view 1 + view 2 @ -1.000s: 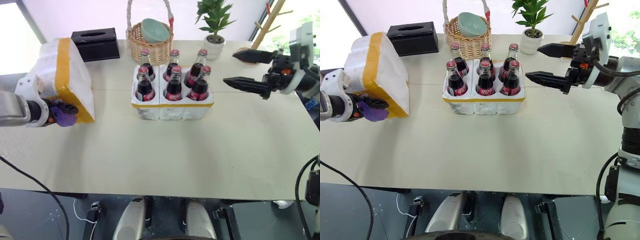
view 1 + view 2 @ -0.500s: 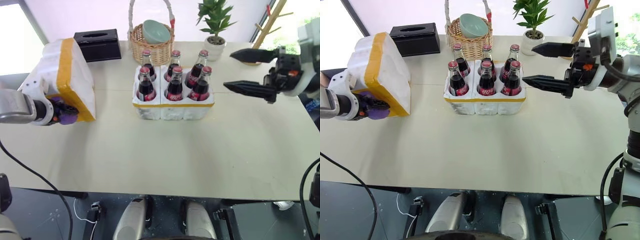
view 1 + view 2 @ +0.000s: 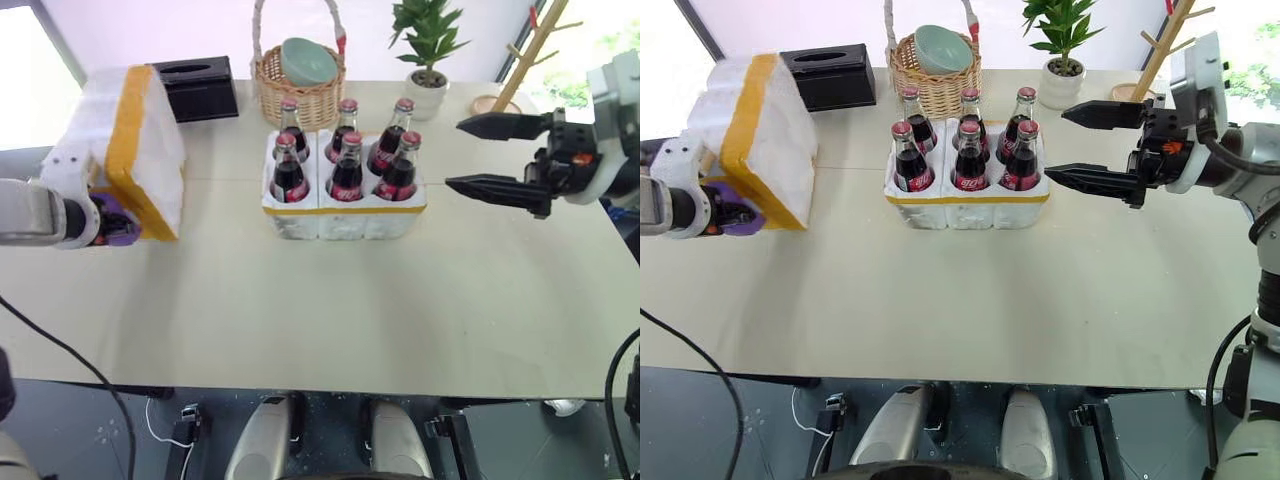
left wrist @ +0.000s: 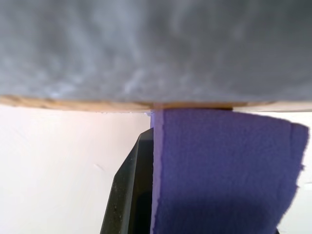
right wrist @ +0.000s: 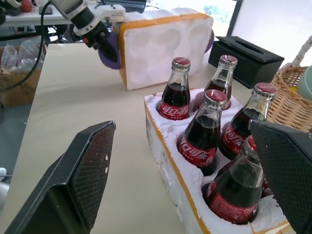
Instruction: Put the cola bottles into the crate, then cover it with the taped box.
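Several cola bottles (image 3: 347,165) with red caps stand in the wells of the crate (image 3: 345,213), mid-table. The taped box (image 3: 130,145) is at the left of the table, turned so its hollow side (image 5: 163,51) faces the crate. My left gripper (image 3: 112,222) is shut on a purple disc (image 4: 219,170) at the box's near lower edge; one black finger (image 4: 129,190) lies against the disc. My right gripper (image 3: 455,154) hovers open just right of the crate, level with the bottle tops, its wide fingers (image 5: 83,180) empty.
Behind the crate stand a wicker basket (image 3: 298,85) holding a green bowl, a black tissue box (image 3: 195,88) and a potted plant (image 3: 430,60). A wooden rack (image 3: 520,60) stands at the back right. The near table edge runs across the front.
My left gripper has closed on the purple disc and rolled, and the taped box has turned more upright. The right gripper has stayed open and barely shifted.
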